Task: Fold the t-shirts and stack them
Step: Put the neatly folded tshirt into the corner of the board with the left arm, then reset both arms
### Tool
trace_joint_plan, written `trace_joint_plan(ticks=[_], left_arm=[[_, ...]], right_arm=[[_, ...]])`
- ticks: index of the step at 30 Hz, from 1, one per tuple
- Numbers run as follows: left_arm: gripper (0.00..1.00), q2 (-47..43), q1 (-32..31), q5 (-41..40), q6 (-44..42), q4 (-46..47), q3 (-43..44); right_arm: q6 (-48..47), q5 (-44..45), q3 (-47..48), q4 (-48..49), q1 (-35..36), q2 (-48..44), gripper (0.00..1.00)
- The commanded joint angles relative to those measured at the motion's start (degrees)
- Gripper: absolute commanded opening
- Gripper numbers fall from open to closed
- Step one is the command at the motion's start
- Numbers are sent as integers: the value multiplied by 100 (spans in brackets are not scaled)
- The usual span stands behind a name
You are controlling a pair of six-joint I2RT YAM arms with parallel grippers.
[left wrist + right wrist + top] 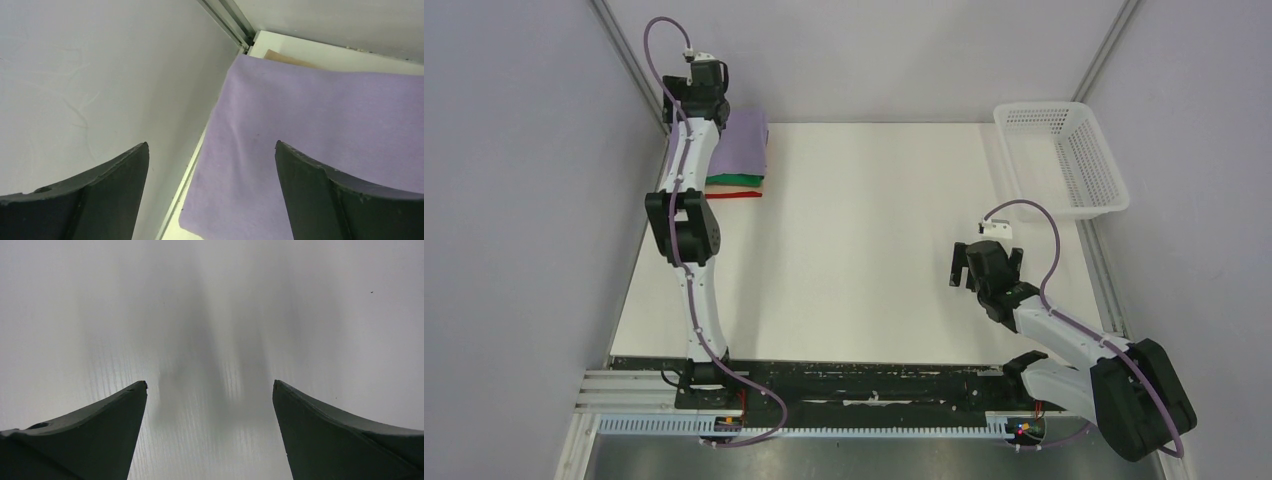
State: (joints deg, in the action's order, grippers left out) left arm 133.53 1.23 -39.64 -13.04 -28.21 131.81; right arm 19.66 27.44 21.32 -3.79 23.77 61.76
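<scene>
Lavender t-shirt (749, 140) topped far-left stack (736, 182); left gripper (211, 144), open above, might snag and drag it; right gripper (210, 382) open, empty.

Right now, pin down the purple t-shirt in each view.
Top external: upper left, purple t-shirt topping the stack.
Left wrist: fills the right half, beyond the open left fingers.
Right wrist: not in it.
Shared landmark: the metal corner rail, top external and left wrist.
</scene>
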Motion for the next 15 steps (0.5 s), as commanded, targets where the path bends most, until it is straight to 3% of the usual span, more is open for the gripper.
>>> trace_joint_plan(ticks=[1, 9, 15], left_arm=[[100, -204, 35, 503, 693, -42, 212], [100, -399, 189, 1925, 2040, -184, -111], [100, -2029, -47, 2592, 2787, 786, -2214]], right_arm=[[-54, 204, 232, 54, -15, 38, 98], [-83, 209, 245, 54, -13, 31, 98], [-132, 138, 234, 28, -13, -259, 98]])
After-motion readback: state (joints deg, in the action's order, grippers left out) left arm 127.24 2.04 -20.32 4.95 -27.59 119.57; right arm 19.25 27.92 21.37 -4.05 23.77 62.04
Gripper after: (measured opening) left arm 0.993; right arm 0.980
